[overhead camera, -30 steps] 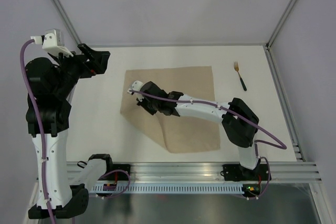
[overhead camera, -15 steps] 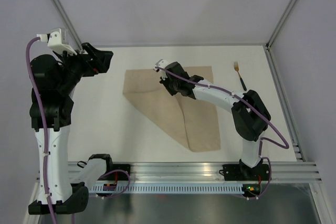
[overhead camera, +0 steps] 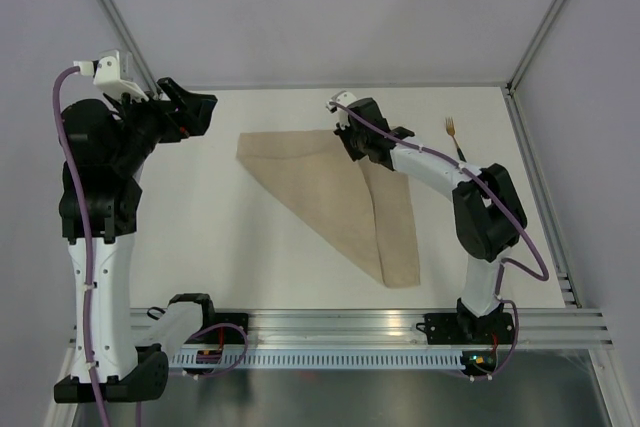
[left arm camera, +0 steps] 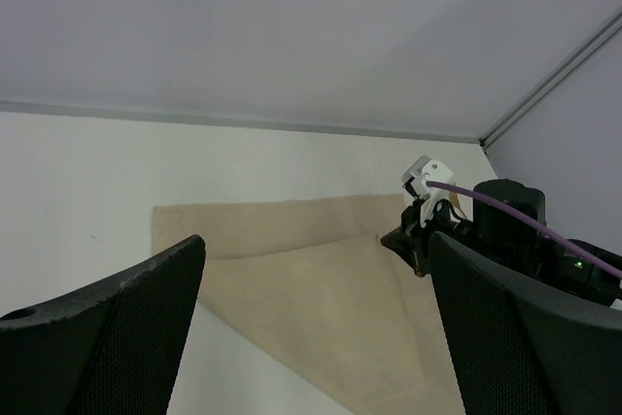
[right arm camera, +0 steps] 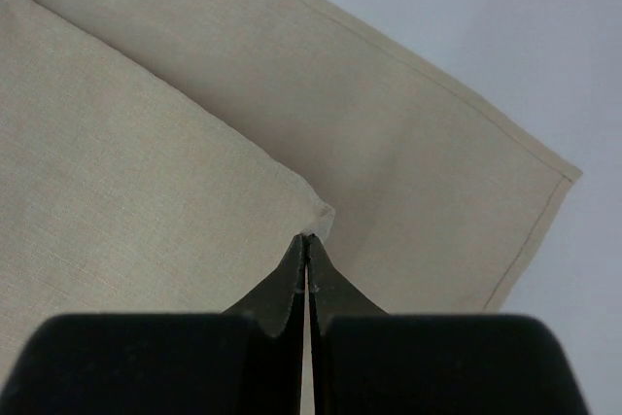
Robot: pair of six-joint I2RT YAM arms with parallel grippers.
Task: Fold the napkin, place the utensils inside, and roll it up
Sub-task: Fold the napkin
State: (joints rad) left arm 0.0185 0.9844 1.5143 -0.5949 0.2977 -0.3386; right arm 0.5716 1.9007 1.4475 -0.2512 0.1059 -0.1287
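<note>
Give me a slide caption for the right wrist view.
Right end effector, shut, pinches a corner of the beige napkin, folded over its lower layer.

The napkin (overhead camera: pixel 320 187) is matte woven cloth (fine, soft-looking), the table (overhead camera: pixel 200 222) smooth and matte.

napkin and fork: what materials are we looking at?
The napkin looks like woven cloth, matte beige: a fine weave and a stitched hem show in the right wrist view, and it folds softly without creasing sharply. The fork has golden-brown tines and a dark handle; it is too small to tell metal from plastic or wood.
</note>
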